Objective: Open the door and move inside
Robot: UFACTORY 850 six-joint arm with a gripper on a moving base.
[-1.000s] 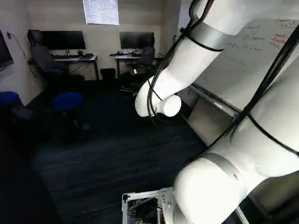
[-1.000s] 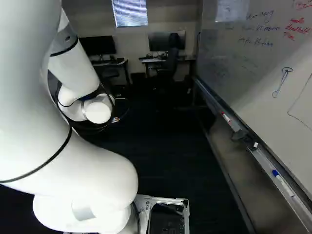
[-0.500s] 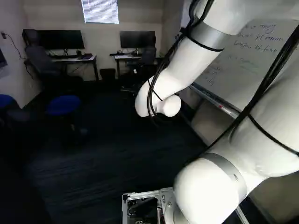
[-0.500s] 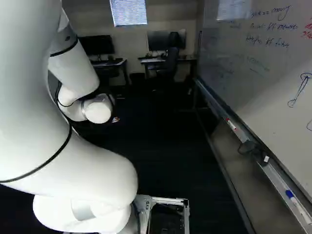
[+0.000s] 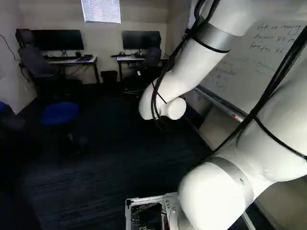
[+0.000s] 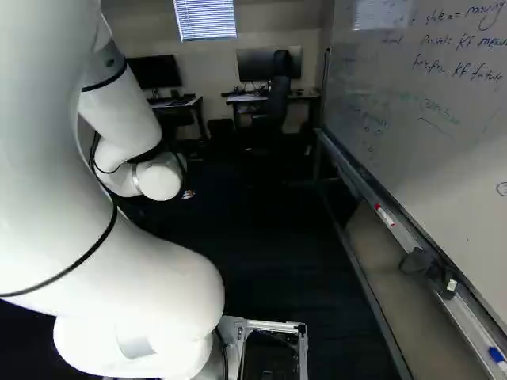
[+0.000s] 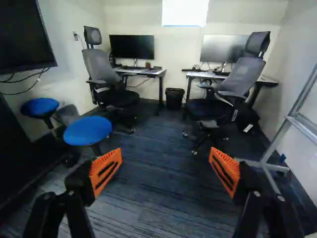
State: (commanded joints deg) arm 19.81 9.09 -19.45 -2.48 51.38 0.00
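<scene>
Door: I cannot tell from my 3 views where it stands. My claw [image 7: 165,163] is spread wide, its 2 fingers well apart with orange pads [image 7: 105,171] facing each other, and between them I see dark carpet [image 7: 163,183].

Taking 12 o'clock as straight ahead of my claw, a black wastebasket [image 7: 174,99] stands near 12 by the far wall [image 7: 148,22], below a bright window [image 7: 184,12]. At 11 o'clock, a desk [image 7: 143,71] bears a dark monitor [image 7: 132,47], with a grey office chair [image 7: 101,67] just beside it. At 1 o'clock, another desk [image 7: 200,75] bears a second monitor [image 7: 220,48], and a second office chair [image 7: 240,77] stands in front of it.

Around 10 o'clock I have 2 blue-topped stools: the nearer stool [image 7: 88,130] and, beyond it, the farther stool [image 7: 39,106]. A wall screen [image 7: 25,34] hangs above them, also toward 10. Toward 2 o'clock stands a grey metal frame [image 7: 285,126].

In the right base view, with 12 as ahead of my base, a whiteboard [image 6: 444,158] with writing runs along 1 to 2 o'clock. Its tray [image 6: 408,237] bears a red-tipped marker [image 6: 385,215] and a blue-tipped marker [image 6: 497,359]. My white arm [image 5: 184,72] reaches forward over the carpet, toward 12.
</scene>
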